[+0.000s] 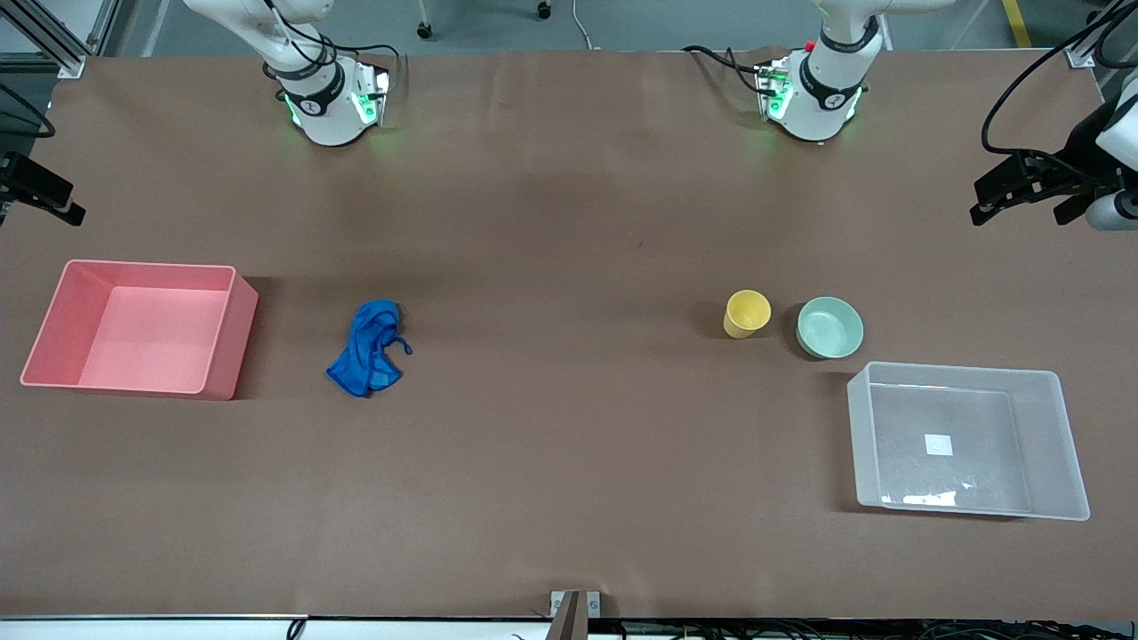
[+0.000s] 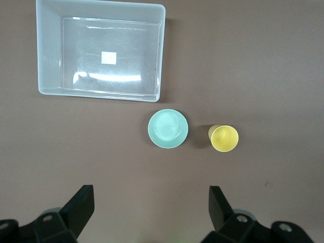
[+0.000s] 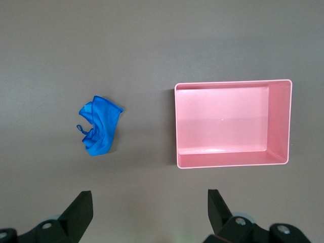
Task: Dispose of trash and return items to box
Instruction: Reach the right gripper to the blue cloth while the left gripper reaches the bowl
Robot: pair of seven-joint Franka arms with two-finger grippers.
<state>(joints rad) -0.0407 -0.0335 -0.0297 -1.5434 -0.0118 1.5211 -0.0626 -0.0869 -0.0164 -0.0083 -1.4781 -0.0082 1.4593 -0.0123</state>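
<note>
Brown paper covers a wide table, with two white robot arm bases standing along its farthest edge from the front camera. Toward the right arm's end sits a pink rectangular tub, with nothing inside it. Beside it, closer to the table's middle, lies a crumpled bright blue cloth, flat on the paper and apart from the tub. Toward the left arm's end stand a small yellow cup and, just beside it, a shallow mint-green bowl, both upright and not touching. Nearer the front camera than the bowl sits a clear plastic tub with a white square label on its floor; it holds nothing else. The left gripper hangs high over the table with its two dark fingers spread wide apart, holding nothing, looking down on the cup, bowl and clear tub. The right gripper likewise hangs high with fingers wide apart and nothing between them, looking down on the cloth and the pink tub.
</note>
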